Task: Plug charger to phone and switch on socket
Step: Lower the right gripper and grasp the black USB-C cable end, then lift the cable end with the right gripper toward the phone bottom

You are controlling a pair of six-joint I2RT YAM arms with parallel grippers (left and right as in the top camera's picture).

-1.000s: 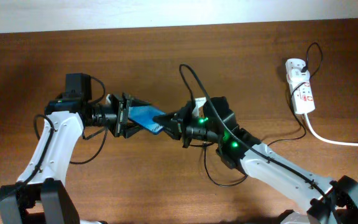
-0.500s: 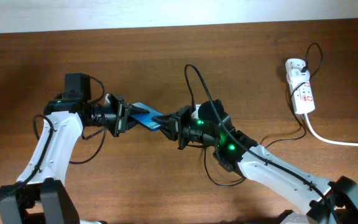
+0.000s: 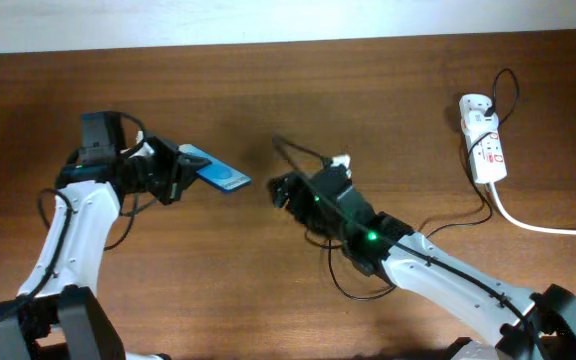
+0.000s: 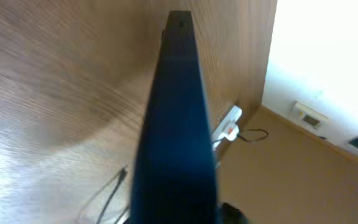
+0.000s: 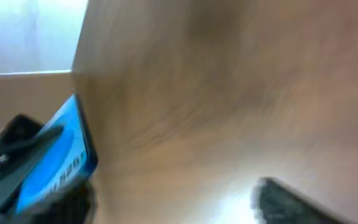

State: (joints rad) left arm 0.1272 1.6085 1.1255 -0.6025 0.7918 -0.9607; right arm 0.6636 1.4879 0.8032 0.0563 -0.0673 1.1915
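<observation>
My left gripper (image 3: 181, 169) is shut on one end of the phone (image 3: 218, 175), which hangs tilted above the table with its blue screen up. The left wrist view shows the phone (image 4: 176, 124) edge-on as a dark slab. In the right wrist view the phone (image 5: 61, 162) sits at the far left. My right gripper (image 3: 279, 190) stands open a short way right of the phone, one blurred finger (image 5: 291, 202) showing and nothing between the jaws. My right arm's own black cable loops above that gripper. The white socket (image 3: 484, 148) lies at the far right.
A thick white cord (image 3: 543, 226) runs from the socket off the right edge. Thin black cable loops lie by the socket (image 3: 509, 85) and under my right arm (image 3: 353, 288). The socket (image 4: 227, 123) also shows far off in the left wrist view.
The two grippers have drawn apart. My left arm has pulled the phone to the left. My right gripper has opened and backed away right, and the tall cable loop has dropped.
</observation>
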